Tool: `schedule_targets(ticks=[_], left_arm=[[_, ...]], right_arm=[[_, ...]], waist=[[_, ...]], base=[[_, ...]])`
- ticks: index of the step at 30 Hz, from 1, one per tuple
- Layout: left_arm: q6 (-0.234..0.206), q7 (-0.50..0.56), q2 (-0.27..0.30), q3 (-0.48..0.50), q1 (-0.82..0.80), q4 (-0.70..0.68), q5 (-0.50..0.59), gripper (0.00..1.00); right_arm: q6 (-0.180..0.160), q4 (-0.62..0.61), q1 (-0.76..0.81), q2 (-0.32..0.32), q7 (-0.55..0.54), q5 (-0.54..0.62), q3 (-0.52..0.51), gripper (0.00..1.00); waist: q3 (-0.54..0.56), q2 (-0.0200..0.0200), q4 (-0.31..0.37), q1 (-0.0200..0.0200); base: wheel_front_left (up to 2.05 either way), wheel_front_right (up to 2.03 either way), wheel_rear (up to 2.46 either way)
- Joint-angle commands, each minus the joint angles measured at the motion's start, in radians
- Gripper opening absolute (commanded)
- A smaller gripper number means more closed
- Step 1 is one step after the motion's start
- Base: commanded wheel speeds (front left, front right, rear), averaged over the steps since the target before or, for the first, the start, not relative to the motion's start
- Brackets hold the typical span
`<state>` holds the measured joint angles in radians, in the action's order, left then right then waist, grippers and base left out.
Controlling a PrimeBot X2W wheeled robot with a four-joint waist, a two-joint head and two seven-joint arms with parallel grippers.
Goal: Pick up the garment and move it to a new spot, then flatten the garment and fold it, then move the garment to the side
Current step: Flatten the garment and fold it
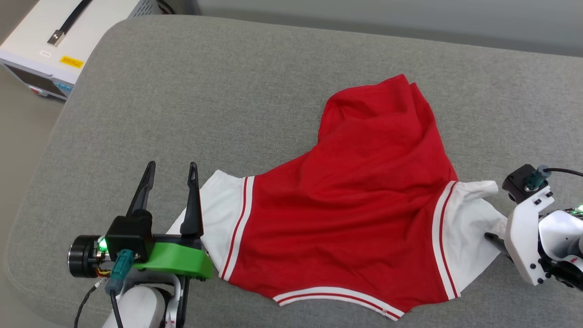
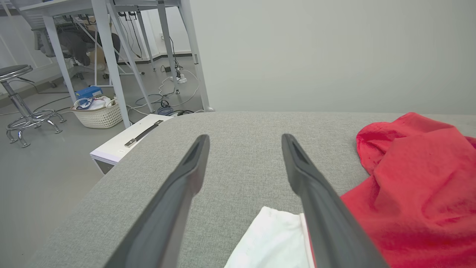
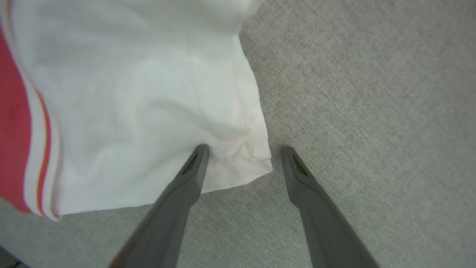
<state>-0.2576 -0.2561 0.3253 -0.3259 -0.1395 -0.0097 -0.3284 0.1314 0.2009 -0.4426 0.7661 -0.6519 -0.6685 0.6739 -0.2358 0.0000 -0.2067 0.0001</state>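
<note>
A red garment point(image 1: 355, 205) with white sleeves lies spread and rumpled on a gray upholstered surface point(image 1: 227, 91), its striped neck trim at the edge nearest the robot and its red body bunched toward the far side.

The head view takes in the whole shirt. The left gripper point(image 1: 172, 164) is raised near the garment's left sleeve point(image 1: 223, 214), its 2 dark fingers spread apart and nothing between them but gray fabric. The right arm reaches in at the opposite sleeve, with its fingers largely hidden behind its white housing.

The right wrist view supplies what is hidden there. The right gripper point(image 3: 244, 149) has its jaws wide apart, 1 fingertip over the white right sleeve point(image 3: 148, 93), the other over bare upholstery, and the sleeve's corner between them. Whether either tip touches the cloth cannot be told.

The left wrist view adds the room beyond: a white case point(image 2: 126, 139) beside the surface, a wicker basket point(image 2: 97, 113), a stool point(image 2: 16, 70) and cables on the floor.
</note>
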Motion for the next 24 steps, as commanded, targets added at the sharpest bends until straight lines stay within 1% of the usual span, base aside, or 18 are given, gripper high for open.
schedule_targets(ticks=[1,4,7,8,9,12,16,22,24], left_arm=[[0.015,-0.006,-0.018,0.015,0.013,0.002,0.020,1.00],[0.047,-0.006,-0.050,0.045,0.017,0.012,0.048,1.00],[0.073,-0.006,-0.072,0.077,0.030,0.024,0.069,1.00],[0.083,-0.006,-0.077,0.089,0.036,0.029,0.078,1.00],[0.090,-0.006,-0.082,0.098,0.040,0.033,0.084,1.00],[0.115,-0.006,-0.096,0.124,0.053,0.046,0.105,1.00],[0.140,-0.006,-0.114,0.151,0.072,0.059,0.129,1.00],[0.170,-0.006,-0.136,0.184,0.104,0.076,0.156,1.00],[0.185,-0.006,-0.145,0.200,0.118,0.086,0.165,1.00]], right_arm=[[-0.001,0.034,-0.013,-0.018,0.009,-0.011,0.031,1.00],[-0.001,0.098,-0.020,-0.034,0.017,-0.046,0.102,1.00],[-0.001,0.135,-0.032,-0.045,0.055,-0.076,0.138,1.00],[-0.001,0.145,-0.039,-0.046,0.077,-0.082,0.147,0.44],[-0.001,0.152,-0.043,-0.046,0.095,-0.087,0.152,0.00],[-0.001,0.167,-0.049,-0.039,0.163,-0.110,0.145,0.00],[-0.001,0.172,-0.024,-0.013,0.243,-0.146,0.092,0.00],[-0.001,0.174,0.090,0.045,0.305,-0.197,-0.024,0.00],[-0.001,0.176,0.163,0.060,0.318,-0.226,-0.090,0.00]], waist=[[-0.028,0.0000,-0.021,-0.0001],[-0.030,0.0000,-0.024,-0.0001],[-0.022,0.0000,-0.014,-0.0001],[-0.015,0.0000,-0.008,-0.0001],[-0.010,0.0000,-0.003,-0.0001],[0.017,0.0000,0.013,-0.0001],[0.054,0.0000,0.034,-0.0001],[0.094,0.0000,0.055,-0.0001],[0.107,0.0000,0.061,-0.0001]], base=[[0.00,0.00,0.00],[0.00,0.00,0.00],[0.00,0.00,0.00],[0.00,0.00,0.00],[0.00,0.00,0.00],[0.00,0.00,0.00],[0.00,0.00,0.00],[0.00,0.00,0.00],[0.00,0.00,0.00]])
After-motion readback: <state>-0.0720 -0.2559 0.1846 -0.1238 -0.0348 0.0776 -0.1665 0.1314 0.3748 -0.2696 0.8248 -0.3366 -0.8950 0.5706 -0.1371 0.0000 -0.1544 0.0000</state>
